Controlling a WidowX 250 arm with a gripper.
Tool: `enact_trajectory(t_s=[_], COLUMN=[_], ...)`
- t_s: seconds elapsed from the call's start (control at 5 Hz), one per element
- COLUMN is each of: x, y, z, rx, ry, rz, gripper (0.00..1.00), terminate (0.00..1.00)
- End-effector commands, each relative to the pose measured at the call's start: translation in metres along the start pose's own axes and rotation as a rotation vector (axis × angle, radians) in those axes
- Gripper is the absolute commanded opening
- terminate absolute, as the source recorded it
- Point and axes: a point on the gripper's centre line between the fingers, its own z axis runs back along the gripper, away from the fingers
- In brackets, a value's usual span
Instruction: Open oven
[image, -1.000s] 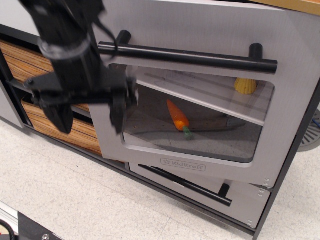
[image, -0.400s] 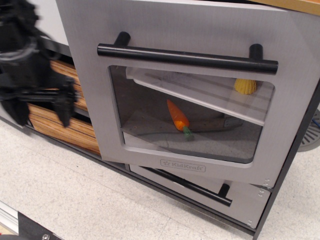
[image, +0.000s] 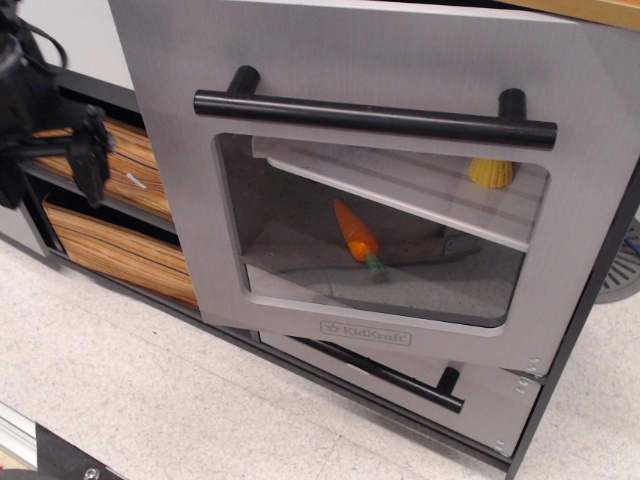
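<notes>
The grey KidKraft oven door (image: 390, 60) fills the middle of the view, with a clear window (image: 400, 270) and a long black bar handle (image: 375, 116) across its top. Its top seems to lean out slightly from the cabinet, though I cannot tell for sure. Inside are a white rack (image: 400, 185), an orange toy carrot (image: 355, 235) and a yellow toy (image: 490, 172). My black gripper (image: 50, 188) is at the far left, well clear of the door and handle, in front of the wood-grain drawers. Its fingers (image: 93, 160) stand apart and hold nothing.
Two wood-grain drawers (image: 125, 255) sit left of the oven. A smaller grey drawer (image: 480, 405) with a black handle (image: 385, 372) lies under the door. A speckled white floor (image: 200, 400) spreads in front. A round metal grille (image: 625, 265) shows at the right edge.
My gripper has drawn away to the left, from in front of the door's left side to the frame's left edge. The door's left side is uncovered now.
</notes>
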Motion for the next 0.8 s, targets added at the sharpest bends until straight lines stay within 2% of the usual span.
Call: enact_trajectory(t_s=[0.0, 0.2, 0.4, 0.6], x=[0.052, 0.060, 0.064, 0.054], y=[0.040, 0.034, 0.018, -0.006], z=[0.029, 0.030, 0.029, 0.026], rx=[-0.031, -0.018, -0.037, -0.016], ry=[-0.090, -0.119, -0.088, -0.048], rz=[0.350, 0.416, 0.467, 0.353], gripper=[1.00, 1.00, 1.00, 1.00], terminate=[0.00, 0.00, 0.00, 0.00])
